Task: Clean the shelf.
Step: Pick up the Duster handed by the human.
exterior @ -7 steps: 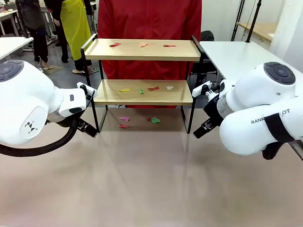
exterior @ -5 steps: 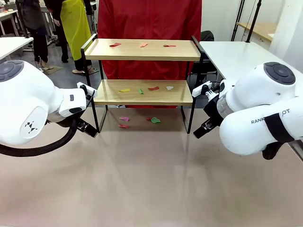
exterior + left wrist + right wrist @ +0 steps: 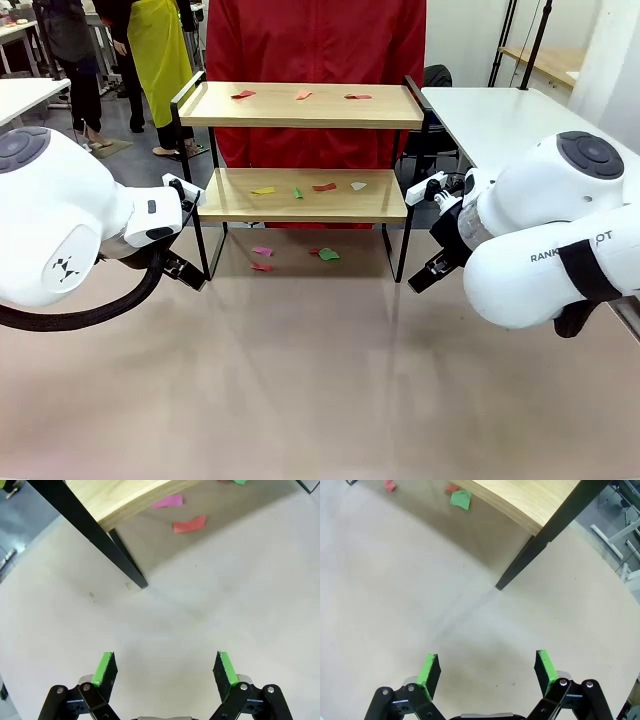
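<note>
No change from the preceding frames: both arms are stationary, so cleaning has not begun. On the left gripper (image 3: 165, 664) and the right gripper (image 3: 487, 665) the jaws are apart and empty, above bare bench (image 3: 320, 380). The shelf (image 3: 300, 121) stands upright at upper centre of the front view, between the arms. Its long axis runs left to right across the frame, and its open front faces the camera. Coloured scraps (image 3: 303, 95) lie on both boards and beneath.
</note>
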`<state>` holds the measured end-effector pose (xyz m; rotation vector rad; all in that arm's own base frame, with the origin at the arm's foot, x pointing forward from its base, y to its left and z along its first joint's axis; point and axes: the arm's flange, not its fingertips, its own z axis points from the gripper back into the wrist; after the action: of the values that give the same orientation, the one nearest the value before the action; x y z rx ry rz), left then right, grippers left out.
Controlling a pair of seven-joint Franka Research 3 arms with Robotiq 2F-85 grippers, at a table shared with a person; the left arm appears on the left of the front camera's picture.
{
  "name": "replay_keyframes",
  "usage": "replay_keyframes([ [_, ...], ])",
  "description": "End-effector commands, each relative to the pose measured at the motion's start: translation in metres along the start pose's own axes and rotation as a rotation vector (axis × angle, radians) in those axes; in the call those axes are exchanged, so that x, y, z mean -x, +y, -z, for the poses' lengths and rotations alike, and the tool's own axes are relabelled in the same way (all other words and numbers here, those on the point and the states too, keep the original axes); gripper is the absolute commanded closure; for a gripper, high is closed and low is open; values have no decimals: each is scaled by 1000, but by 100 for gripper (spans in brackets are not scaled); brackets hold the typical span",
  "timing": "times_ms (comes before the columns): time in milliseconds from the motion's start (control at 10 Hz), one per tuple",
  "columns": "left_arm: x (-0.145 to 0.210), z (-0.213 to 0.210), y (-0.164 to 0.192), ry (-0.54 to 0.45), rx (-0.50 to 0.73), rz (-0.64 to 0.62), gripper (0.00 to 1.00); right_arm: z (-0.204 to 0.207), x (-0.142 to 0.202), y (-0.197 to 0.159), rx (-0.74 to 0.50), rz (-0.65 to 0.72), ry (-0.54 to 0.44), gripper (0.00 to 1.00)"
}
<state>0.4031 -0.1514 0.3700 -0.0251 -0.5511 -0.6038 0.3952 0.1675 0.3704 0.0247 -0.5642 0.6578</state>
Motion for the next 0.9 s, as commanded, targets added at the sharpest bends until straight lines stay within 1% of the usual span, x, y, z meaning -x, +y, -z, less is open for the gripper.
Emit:
replay_keyframes([
  [0, 0, 0, 0, 0, 0, 1, 0, 0, 0, 0, 0, 1, -1, 0],
  [100, 0, 0, 0, 0, 0, 0, 0, 0, 0, 0, 0, 0, 0, 0],
  [200, -12, -14, 3, -10, 88, 1, 0, -5, -19, -9, -27, 17, -29, 0],
  [300, -20, -28, 16, -16, 129, -12, 0, -18, -31, -22, -56, 48, -67, 0],
  [400, -26, -45, 28, -24, 174, -23, 0, -37, -36, -35, -78, 68, -106, 0],
  [500, -29, -62, 43, -36, 216, -22, 0, -54, -36, -50, -96, 81, -144, 0],
  [600, -30, -79, 58, -35, 284, 8, 0, -76, -30, -68, -129, 86, -196, 0],
  [800, -25, -105, 90, -27, 452, 109, 0, -116, -8, -110, -232, 56, -322, 0],
])
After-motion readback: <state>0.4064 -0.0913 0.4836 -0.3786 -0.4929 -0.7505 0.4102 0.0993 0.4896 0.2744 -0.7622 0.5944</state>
